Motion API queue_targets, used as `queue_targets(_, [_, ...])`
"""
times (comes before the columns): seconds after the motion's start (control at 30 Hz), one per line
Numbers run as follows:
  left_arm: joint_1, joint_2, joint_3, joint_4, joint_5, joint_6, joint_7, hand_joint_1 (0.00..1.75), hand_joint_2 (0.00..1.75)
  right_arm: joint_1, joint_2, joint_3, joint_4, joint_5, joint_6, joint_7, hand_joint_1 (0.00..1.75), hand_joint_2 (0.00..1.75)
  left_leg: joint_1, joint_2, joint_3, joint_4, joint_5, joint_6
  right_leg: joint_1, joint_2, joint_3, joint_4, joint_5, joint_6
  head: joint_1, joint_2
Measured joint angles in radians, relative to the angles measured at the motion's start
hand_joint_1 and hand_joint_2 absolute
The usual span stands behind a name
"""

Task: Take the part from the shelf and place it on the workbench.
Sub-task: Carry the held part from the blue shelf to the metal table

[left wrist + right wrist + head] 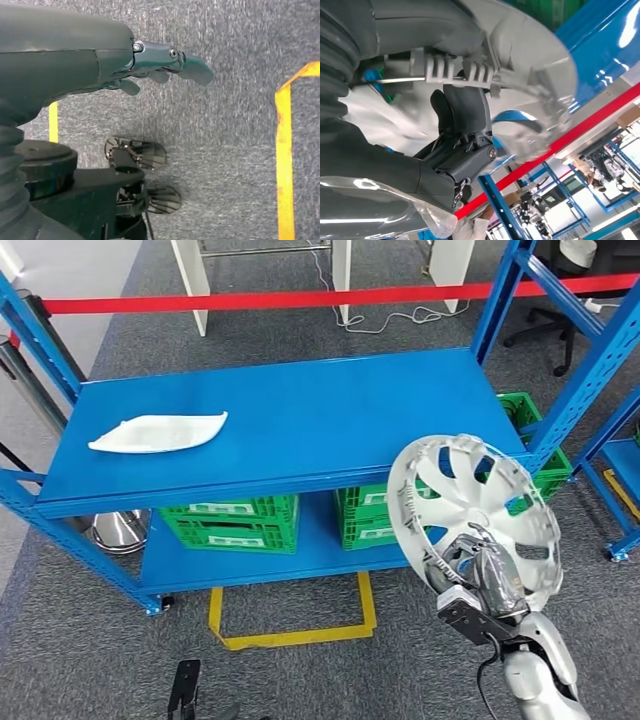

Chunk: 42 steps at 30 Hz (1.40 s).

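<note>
My right hand [489, 578] grips a silver spoked wheel cover [460, 495] by its lower rim and holds it upright in the air, in front of the right end of the blue shelf [302, 410]. Up close in the right wrist view, dark fingers [465, 107] curl over the cover's ribbed edge [531, 65]. A white curved part [160, 432] lies flat on the shelf's top board at the left. My left hand [166, 62] hangs over the grey carpet with fingers stretched out and nothing in them.
Green crates [230, 522] sit on the shelf's lower level. Blue uprights [581, 380] rise at the right, with another green crate [528, 415] behind. A red tape barrier [302, 298] runs across the back. Yellow floor tape [290, 635] marks the carpet.
</note>
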Motion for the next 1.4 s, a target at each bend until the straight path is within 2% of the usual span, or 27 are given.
queue_targets(0.07, [0.001,-0.001,0.0,0.0,0.002,-0.002,-0.001,0.0,1.75,0.0,0.0,0.001,0.001,0.001,-0.001,0.004,1.75,1.75,0.0,0.002,-0.008,-0.017,0.021,0.0,-0.005,0.0,-0.009,-0.001,0.004,0.012,0.0,0.0])
queue_targets(0.1, [0.001,-0.001,0.0,0.0,0.003,-0.004,-0.001,0.0,1.75,0.001,0.0,0.002,0.001,0.001,-0.002,0.006,1.75,1.75,0.002,0.004,-0.015,-0.024,0.035,0.002,-0.005,0.002,-0.019,0.013,-0.017,0.016,0.001,0.0])
queue_targets(0.2, [0.001,-0.004,0.001,0.0,0.003,-0.007,-0.002,0.0,1.75,0.005,0.0,0.007,0.002,0.001,-0.005,0.007,1.75,1.75,0.007,0.008,-0.056,-0.03,0.074,0.006,-0.01,0.004,-0.065,0.157,-0.154,0.029,0.006,0.0])
queue_targets(0.23, [0.001,-0.005,0.001,0.0,0.003,-0.008,-0.002,0.0,1.75,0.006,0.0,0.01,0.002,0.001,-0.005,0.007,1.75,1.75,0.008,0.009,-0.072,-0.029,0.086,0.005,-0.013,0.004,-0.073,0.217,-0.18,0.034,0.006,0.0])
queue_targets(0.27, [0.001,-0.006,0.001,0.0,0.003,-0.009,-0.002,0.0,1.75,0.007,0.0,0.013,0.002,0.001,-0.005,0.006,1.75,1.75,0.009,0.01,-0.09,-0.027,0.098,0.003,-0.016,0.004,-0.074,0.259,-0.184,0.04,0.006,0.0])
queue_targets(0.33, [0.001,-0.006,0.001,0.0,0.003,-0.009,-0.002,0.0,1.75,0.008,0.0,0.016,0.002,0.001,-0.006,0.006,1.75,1.75,0.01,0.01,-0.112,-0.025,0.113,-0.001,-0.021,0.004,-0.064,0.291,-0.162,0.046,0.006,0.0])
queue_targets(0.47, [0.001,-0.006,0.001,0.0,0.003,-0.009,-0.002,0.0,1.75,0.008,0.0,0.018,0.002,0.001,-0.006,0.006,1.75,1.75,0.012,0.01,-0.122,-0.022,0.119,-0.004,-0.024,0.004,-0.047,0.279,-0.138,0.05,0.006,0.0])
queue_targets(0.5, [0.001,-0.006,0.001,0.0,0.003,-0.009,-0.002,0.0,1.75,0.008,0.0,0.019,0.002,0.001,-0.006,0.006,1.75,1.75,0.013,0.01,-0.129,-0.02,0.123,-0.006,-0.025,0.004,-0.032,0.262,-0.124,0.052,0.005,0.0])
queue_targets(0.53, [0.001,-0.006,0.001,0.0,0.003,-0.009,-0.002,0.0,1.75,0.007,0.0,0.02,0.0,0.0,-0.009,0.004,1.75,1.75,0.015,0.01,-0.143,-0.011,0.128,-0.011,-0.031,0.003,0.013,0.205,-0.117,0.06,0.006,0.0])
queue_targets(0.6, [0.001,-0.006,0.001,-0.001,0.003,-0.008,-0.002,0.0,1.75,0.01,0.001,0.023,-0.007,-0.002,-0.023,-0.003,1.75,1.75,0.016,0.007,-0.175,0.019,0.147,-0.028,-0.034,0.003,0.107,0.069,-0.132,0.052,0.006,0.0])
queue_targets(0.63, [0.001,-0.005,0.001,-0.002,0.002,-0.008,-0.002,0.0,1.75,0.013,0.002,0.024,-0.012,-0.003,-0.031,-0.007,1.75,1.75,0.016,0.006,-0.188,0.032,0.156,-0.037,-0.035,0.003,0.142,0.014,-0.146,0.043,0.006,0.0])
queue_targets(0.67, [0.002,-0.004,0.001,-0.002,0.002,-0.008,-0.001,0.0,1.75,0.017,0.002,0.024,-0.016,-0.003,-0.037,-0.009,1.75,1.75,0.017,0.005,-0.195,0.04,0.156,-0.044,-0.032,0.002,0.143,-0.001,-0.151,0.025,0.005,0.0])
queue_targets(0.7, [0.003,-0.004,0.001,-0.002,0.002,-0.008,-0.001,0.0,1.75,0.02,0.002,0.024,-0.018,-0.003,-0.039,-0.01,1.75,1.75,0.02,0.005,-0.2,0.053,0.135,-0.05,-0.031,0.001,0.136,0.001,-0.142,0.015,0.004,0.0])
queue_targets(0.77, [0.004,-0.003,0.001,-0.002,0.002,-0.009,0.0,0.0,1.75,0.024,0.003,0.023,-0.021,-0.003,-0.041,-0.01,1.75,1.75,0.025,0.004,-0.218,0.129,0.04,-0.062,-0.03,-0.001,0.119,0.001,-0.121,-0.001,0.001,0.0])
queue_targets(0.83, [0.004,-0.001,0.001,-0.002,0.002,-0.009,0.0,0.0,1.75,0.029,0.003,0.02,-0.023,-0.003,-0.043,-0.01,1.75,1.75,0.028,0.004,-0.233,0.251,-0.052,-0.068,-0.028,0.0,0.096,0.004,-0.097,-0.006,-0.002,0.0])
queue_targets(0.87, [0.003,0.0,0.001,-0.002,0.002,-0.009,0.0,0.0,1.75,0.031,0.003,0.019,-0.023,-0.003,-0.044,-0.01,1.75,1.75,0.029,0.004,-0.231,0.295,-0.066,-0.068,-0.026,0.001,0.08,0.007,-0.087,-0.007,-0.003,0.0])
queue_targets(0.9, [0.003,0.0,0.001,-0.002,0.002,-0.009,0.0,0.0,1.75,0.032,0.003,0.018,-0.023,-0.003,-0.044,-0.01,1.75,1.75,0.029,0.004,-0.218,0.312,-0.06,-0.067,-0.025,0.002,0.065,0.01,-0.077,-0.006,-0.003,0.0])
queue_targets(0.93, [0.002,0.001,0.001,-0.002,0.002,-0.009,0.001,0.0,1.75,0.033,0.003,0.018,-0.024,-0.003,-0.045,-0.011,1.75,1.75,0.029,0.004,-0.189,0.291,-0.04,-0.063,-0.023,0.002,0.052,0.013,-0.069,-0.005,-0.004,0.0])
queue_targets(0.97, [0.002,0.001,0.001,-0.002,0.002,-0.008,0.001,0.0,1.75,0.033,0.003,0.018,-0.025,-0.003,-0.045,-0.011,1.75,1.75,0.028,0.003,-0.147,0.239,-0.015,-0.056,-0.022,0.003,0.041,0.015,-0.062,-0.003,-0.004,0.0])
queue_targets(1.03, [-0.001,0.002,0.001,-0.002,0.001,-0.008,0.002,0.0,1.75,0.032,0.003,0.019,-0.027,-0.003,-0.045,-0.011,1.75,1.75,0.023,-0.001,-0.058,0.103,0.006,-0.039,-0.019,0.002,0.028,0.016,-0.049,0.002,-0.003,0.0])
queue_targets(1.1, [-0.004,0.002,0.001,-0.002,0.0,-0.008,0.002,0.0,1.75,0.032,0.003,0.019,-0.029,-0.001,-0.045,-0.013,1.75,1.75,0.016,-0.004,-0.022,0.03,0.003,-0.029,-0.021,0.001,0.017,0.013,-0.033,0.014,-0.003,0.0])
queue_targets(1.17, [-0.005,0.002,0.001,-0.002,0.0,-0.008,0.004,0.0,1.75,0.034,0.003,0.02,-0.029,0.003,-0.045,-0.016,1.75,1.75,0.015,-0.002,-0.028,0.01,0.012,-0.024,-0.025,0.001,0.006,0.01,-0.021,0.027,-0.003,0.0])
queue_targets(1.2, [-0.006,0.002,0.001,-0.002,-0.001,-0.008,0.005,0.0,1.75,0.035,0.002,0.021,-0.029,0.005,-0.045,-0.018,1.75,1.75,0.016,0.0,-0.032,0.001,0.02,-0.018,-0.025,0.001,-0.003,0.017,-0.029,0.032,-0.002,0.0])
queue_targets(1.27, [-0.006,0.001,0.0,-0.002,-0.001,-0.009,0.007,0.0,1.75,0.036,0.001,0.024,-0.029,0.009,-0.045,-0.021,1.75,1.75,0.019,0.003,-0.045,-0.011,0.041,-0.006,-0.025,0.003,-0.032,0.08,-0.093,0.035,0.001,0.0])
queue_targets(1.33, [-0.007,0.001,0.0,-0.002,-0.001,-0.01,0.009,0.0,1.75,0.035,0.001,0.025,-0.029,0.012,-0.045,-0.023,1.75,1.75,0.016,0.003,-0.065,-0.011,0.057,0.001,-0.024,0.004,-0.068,0.199,-0.172,0.039,0.003,0.0])
queue_targets(1.37, [-0.007,0.001,0.0,-0.002,-0.001,-0.01,0.01,0.0,1.75,0.035,0.001,0.025,-0.029,0.014,-0.045,-0.023,1.75,1.75,0.015,0.004,-0.075,-0.009,0.065,0.001,-0.024,0.004,-0.079,0.249,-0.186,0.04,0.003,0.0])
queue_targets(1.4, [-0.007,0.001,0.0,-0.002,-0.001,-0.01,0.012,0.0,1.75,0.035,0.001,0.025,-0.029,0.015,-0.045,-0.023,1.75,1.75,0.015,0.004,-0.086,-0.008,0.072,0.0,-0.023,0.004,-0.076,0.273,-0.178,0.042,0.003,0.0])
